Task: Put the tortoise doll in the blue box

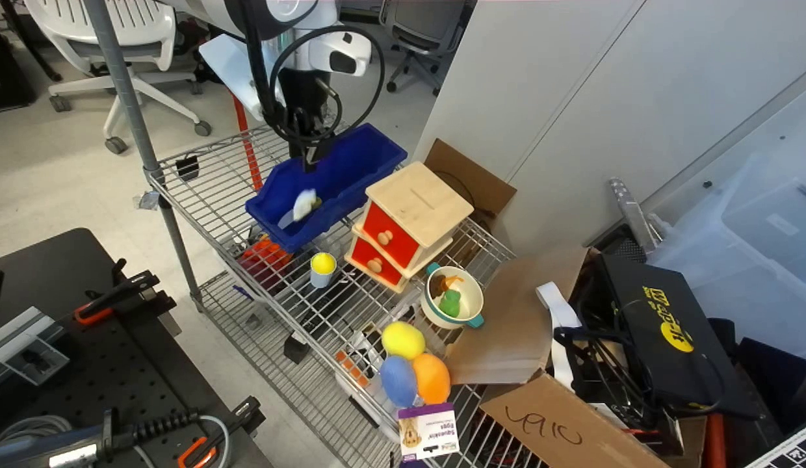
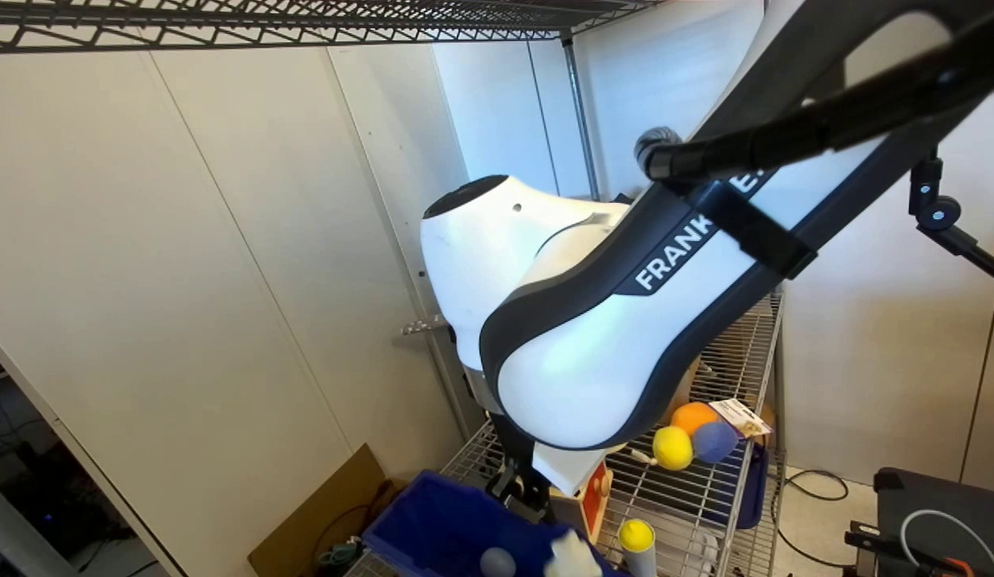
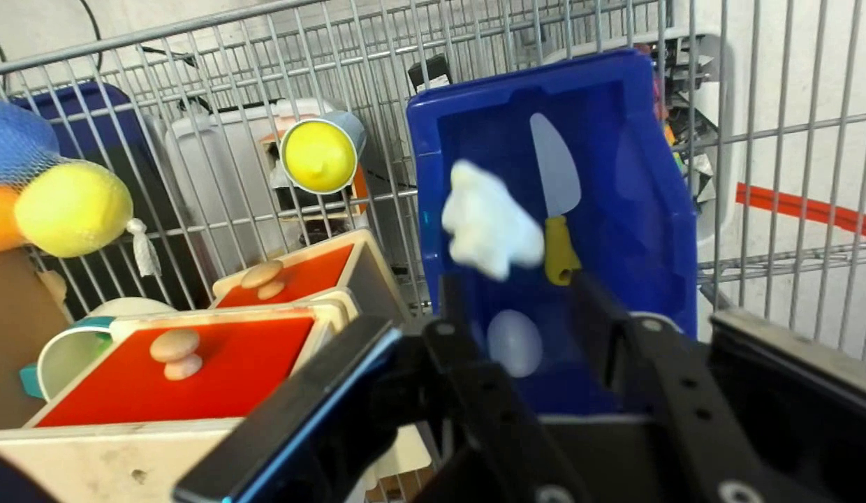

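Note:
The blue box (image 1: 351, 162) stands on the wire shelf in both exterior views (image 2: 433, 513) and fills the middle of the wrist view (image 3: 614, 230). A pale, stubby-limbed doll (image 3: 492, 220), seemingly the tortoise doll, is over or in the box, blurred. It also shows in both exterior views as a whitish shape (image 1: 305, 204), (image 2: 571, 555). I cannot tell whether it touches the box floor. My gripper (image 3: 520, 293) is open above the box, its fingers apart and nothing between them; the doll is beyond the fingertips. The gripper also shows in both exterior views (image 1: 310, 159), (image 2: 529, 503).
A toy knife (image 3: 559, 188) and a pale egg-shaped thing (image 3: 515, 344) lie in the box. Beside it stand a wooden drawer house (image 1: 419, 201) and a cup with a yellow top (image 1: 322, 270). A pot (image 1: 452, 296), netted balls (image 1: 403, 339) and a cardboard box (image 1: 559, 422) are farther along.

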Available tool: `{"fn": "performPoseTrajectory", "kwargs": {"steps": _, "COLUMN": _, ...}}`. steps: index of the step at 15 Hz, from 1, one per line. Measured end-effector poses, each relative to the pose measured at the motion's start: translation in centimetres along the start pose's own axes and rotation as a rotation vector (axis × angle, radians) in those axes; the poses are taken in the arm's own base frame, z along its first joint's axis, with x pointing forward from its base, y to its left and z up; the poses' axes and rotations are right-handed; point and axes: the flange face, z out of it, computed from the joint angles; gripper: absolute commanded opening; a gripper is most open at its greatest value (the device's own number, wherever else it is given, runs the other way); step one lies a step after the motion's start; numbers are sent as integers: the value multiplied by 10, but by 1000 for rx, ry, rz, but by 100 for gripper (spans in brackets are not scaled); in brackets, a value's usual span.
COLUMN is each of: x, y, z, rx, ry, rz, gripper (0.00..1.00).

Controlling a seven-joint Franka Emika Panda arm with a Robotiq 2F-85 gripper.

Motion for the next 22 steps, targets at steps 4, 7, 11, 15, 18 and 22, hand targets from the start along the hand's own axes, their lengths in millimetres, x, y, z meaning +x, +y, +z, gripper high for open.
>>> {"fn": "performPoseTrajectory", "kwargs": {"steps": 4, "x": -1, "y": -2, "z": 0, "rx": 5, "ry": -3, "rz": -22, "gripper": 99}}
{"fn": "performPoseTrajectory", "kwargs": {"steps": 7, "x": -4, "y": -1, "z": 1, "rx": -1, "ry": -17, "rz": -37, "gripper": 100}}
{"fn": "performPoseTrajectory", "kwargs": {"steps": 11, "x": -25, "y": 7, "z": -1, "rx": -33, "ry": -82, "rz": -45, "gripper": 100}}
{"fn": "performPoseTrajectory", "kwargs": {"steps": 15, "x": -52, "y": 17, "z": -1, "rx": -84, "ry": -99, "rz": -65, "gripper": 100}}
{"fn": "performPoseTrajectory", "kwargs": {"steps": 18, "x": -69, "y": 25, "z": -4, "rx": -113, "ry": -101, "rz": -67, "gripper": 100}}
{"fn": "performPoseTrajectory", "kwargs": {"steps": 22, "x": -85, "y": 36, "z": -15, "rx": -134, "ry": -69, "rz": -23, "gripper": 100}}
